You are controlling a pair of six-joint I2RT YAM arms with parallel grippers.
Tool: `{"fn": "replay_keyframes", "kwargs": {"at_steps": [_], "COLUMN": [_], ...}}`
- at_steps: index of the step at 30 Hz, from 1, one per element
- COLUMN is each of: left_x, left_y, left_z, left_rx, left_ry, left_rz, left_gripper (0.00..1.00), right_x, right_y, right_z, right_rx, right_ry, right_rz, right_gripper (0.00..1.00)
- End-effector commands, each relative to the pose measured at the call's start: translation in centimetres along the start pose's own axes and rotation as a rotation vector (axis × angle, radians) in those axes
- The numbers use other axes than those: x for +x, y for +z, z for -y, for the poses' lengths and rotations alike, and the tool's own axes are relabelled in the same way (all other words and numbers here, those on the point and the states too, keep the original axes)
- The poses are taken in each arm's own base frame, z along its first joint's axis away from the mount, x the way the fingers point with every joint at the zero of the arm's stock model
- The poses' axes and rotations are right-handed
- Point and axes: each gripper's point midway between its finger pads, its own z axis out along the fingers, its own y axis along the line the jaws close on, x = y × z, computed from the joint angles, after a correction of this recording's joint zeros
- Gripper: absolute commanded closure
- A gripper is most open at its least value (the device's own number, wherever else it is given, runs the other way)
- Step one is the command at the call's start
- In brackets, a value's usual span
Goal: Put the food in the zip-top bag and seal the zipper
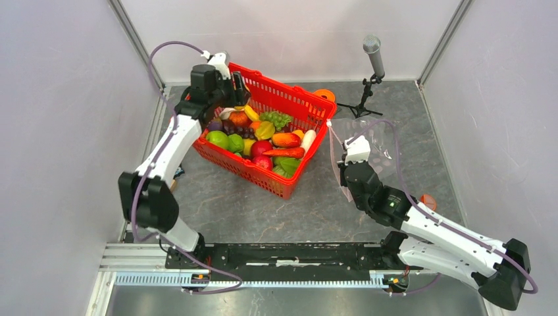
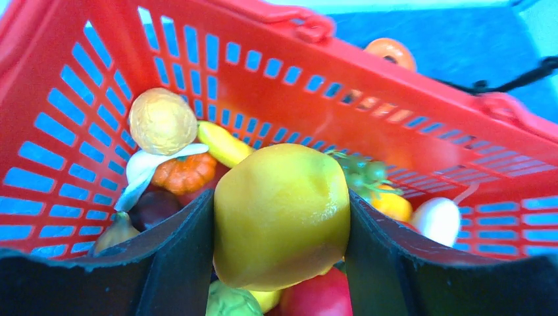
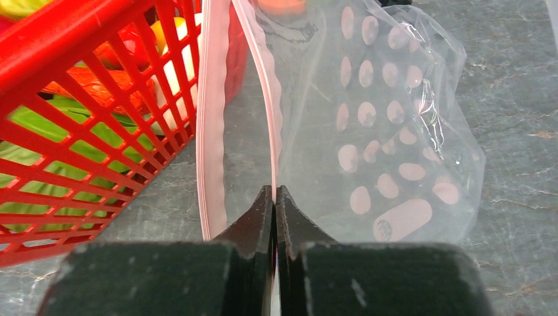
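Left pincer raised above the far-left corner of the red basket, jaws partway apart and pressed against both flanks of a plump yellow fruit: gripped, not merely straddled. Rest of the food heaped under it inside the basket, among it an orange pumpkin and green grapes. Just off the basket's right wall, the zip-top bag on the desk, mouth turned toward that wall. Right pincer closed tight on one lip of the zipper, the other pink lip bowed off toward the basket. Between the lips a narrow slot, its long axis running straight away from the right pincer, alongside the basket wall. By judgement, the coming carry: up over the basket's right rim, then across and down into that slot, a long reach for the left arm from the opposite corner. Tight fit probable, with the fruit about as broad as the gap and a lip likely to catch. Past the basket's far-right corner, a microphone on its stand and a flat orange object, neither on that route.
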Motion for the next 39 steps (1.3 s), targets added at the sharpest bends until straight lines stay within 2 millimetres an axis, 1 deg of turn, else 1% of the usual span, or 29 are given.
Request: {"fn": "replay_keyframes", "kwargs": {"at_steps": [1, 3, 5, 8, 11, 12, 14, 21, 23, 28, 31, 33, 34, 35, 39], "left_x": [-1.9, -1.7, -1.3, -0.9, 0.3, 0.7, 1.5, 3.3, 3.9, 4.3, 4.2, 4.0, 4.1, 4.3, 5.6], "left_y": [-4.1, -5.9, -8.3, -11.6, -13.9, -14.4, -15.6, -19.4, -20.0, -20.7, -22.0, -23.0, -23.2, -22.9, -20.1], "left_z": [4.5, 8.0, 11.6, 16.2, 19.0, 19.6, 21.4, 29.2, 31.2, 34.5, 36.3, 37.2, 37.5, 37.6, 37.5], "left_rx": [0.193, 0.297, 0.37, 0.512, 0.593, 0.609, 0.668, 0.905, 0.95, 1.02, 1.072, 1.104, 1.112, 1.106, 1.024], "left_ry": [-0.079, -0.044, 0.02, 0.003, 0.012, 0.015, 0.027, 0.09, 0.103, 0.103, 0.116, 0.131, 0.142, 0.146, 0.135], "left_rz": [0.085, 0.088, 0.091, 0.128, 0.124, 0.119, 0.102, 0.101, 0.109, 0.175, 0.224, 0.26, 0.273, 0.274, 0.249], "left_gripper": [0.73, 0.73, 0.72, 0.72, 0.71, 0.71, 0.71, 0.7, 0.7, 0.7, 0.69, 0.69, 0.69, 0.68, 0.69], "right_x": [-2.8, -3.0, -3.2, -3.3, -3.4, -3.4, -3.9, -6.9, -7.6, -8.3, -8.4, -8.3, -8.4, -8.3, -8.6], "right_y": [-0.6, -0.7, -0.7, -0.5, -0.5, -0.6, -0.8, -2.7, -3.3, -4.4, -4.6, -4.7, -4.8, -4.8, -5.3], "right_z": [-0.8, -1.1, -1.4, -1.6, -1.6, -1.6, -1.2, -0.6, -0.4, 0.0, -0.3, -0.3, -0.3, -0.3, -0.4], "right_rx": [-0.042, -0.055, -0.065, -0.065, -0.054, -0.055, -0.042, -0.079, -0.088, -0.115, -0.137, -0.144, -0.152, -0.158, -0.19], "right_ry": [0.126, 0.147, 0.171, 0.184, 0.197, 0.202, 0.227, 0.255, 0.264, 0.295, 0.302, 0.321, 0.333, 0.345, 0.387], "right_rz": [0.056, 0.055, 0.054, 0.047, 0.036, 0.035, 0.048, 0.087, 0.091, 0.11, 0.109, 0.119, 0.129, 0.137, 0.171], "right_gripper": [0.96, 0.96, 0.96, 0.97, 0.97, 0.98, 0.98, 0.98, 0.98, 0.98, 0.98, 0.98, 0.98, 0.98, 0.99]}}
